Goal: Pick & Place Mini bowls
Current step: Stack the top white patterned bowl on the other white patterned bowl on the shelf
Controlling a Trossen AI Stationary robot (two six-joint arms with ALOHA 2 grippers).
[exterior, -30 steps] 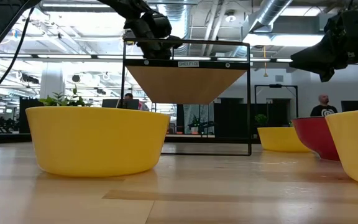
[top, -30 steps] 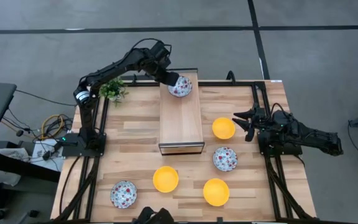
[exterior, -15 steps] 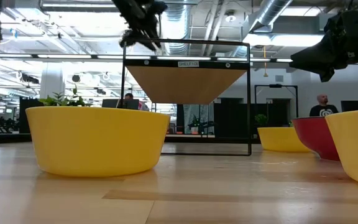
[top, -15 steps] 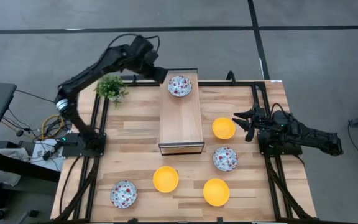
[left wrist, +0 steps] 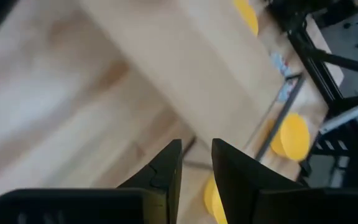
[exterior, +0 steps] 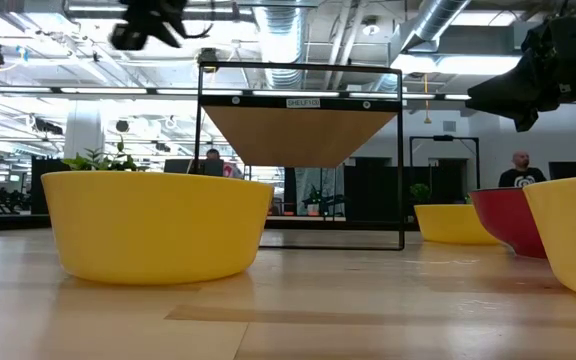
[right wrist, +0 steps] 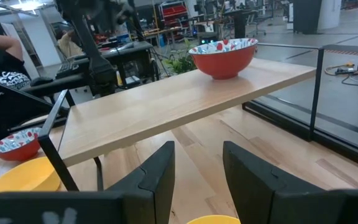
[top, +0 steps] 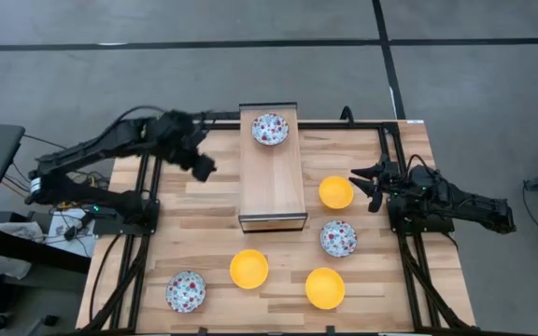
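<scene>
Six mini bowls show in the high view. One speckled bowl (top: 270,129) stands on the far end of the raised wooden shelf (top: 272,177); its red outside shows in the right wrist view (right wrist: 224,57). On the table stand yellow bowls (top: 336,192), (top: 248,269), (top: 324,287) and speckled bowls (top: 338,238), (top: 186,291). My left gripper (top: 203,170) (left wrist: 196,149) hangs in the air left of the shelf, slightly open and empty. My right gripper (top: 359,181) (right wrist: 197,155) waits open at the table's right side, beside the yellow bowl.
The shelf's black wire frame (exterior: 401,160) stands mid-table. The potted plant (exterior: 103,158) is at the far left corner, under my left arm in the high view. Bare wood lies between the shelf and the table's left edge (top: 171,215). People show in the room behind.
My left gripper let go of the speckled bowl on the shelf's far end. It drew back a little to the left, then swung toward the near side, left of the shelf. The bowl stayed on the shelf. My right arm kept still.
</scene>
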